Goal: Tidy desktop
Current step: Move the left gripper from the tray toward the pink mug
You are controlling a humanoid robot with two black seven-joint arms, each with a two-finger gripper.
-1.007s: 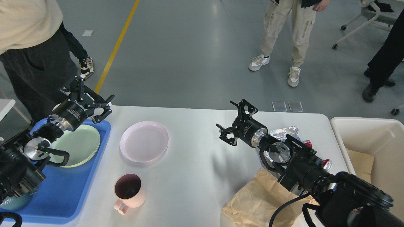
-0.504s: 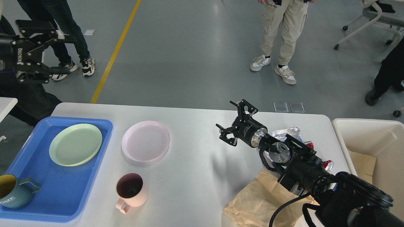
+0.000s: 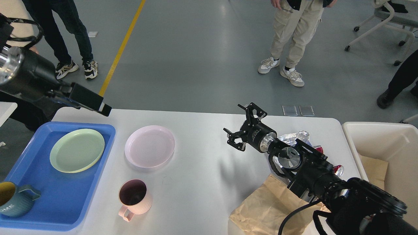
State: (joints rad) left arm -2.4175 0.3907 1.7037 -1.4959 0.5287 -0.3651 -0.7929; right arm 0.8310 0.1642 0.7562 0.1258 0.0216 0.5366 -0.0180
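The white desktop [image 3: 202, 169] fills the lower view. On it lie a pink plate [image 3: 149, 146], a pink mug [image 3: 134, 197], a crumpled brown paper bag [image 3: 267, 209] and crumpled foil [image 3: 295, 136] with red wrappers [image 3: 318, 149]. My right gripper [image 3: 243, 128] is open and empty, held above the table's middle, left of the foil. My left gripper shows at the upper left, above the table's far left corner.
A blue tray [image 3: 65, 199] at the left holds a green plate [image 3: 77, 150] and a teal mug [image 3: 13, 199]. A cream bin [image 3: 385, 143] with brown paper stands at the right edge. People stand on the grey floor beyond.
My left arm has lifted up and away from the blue tray, and its gripper has turned. The right arm has not moved. The people behind have shifted.
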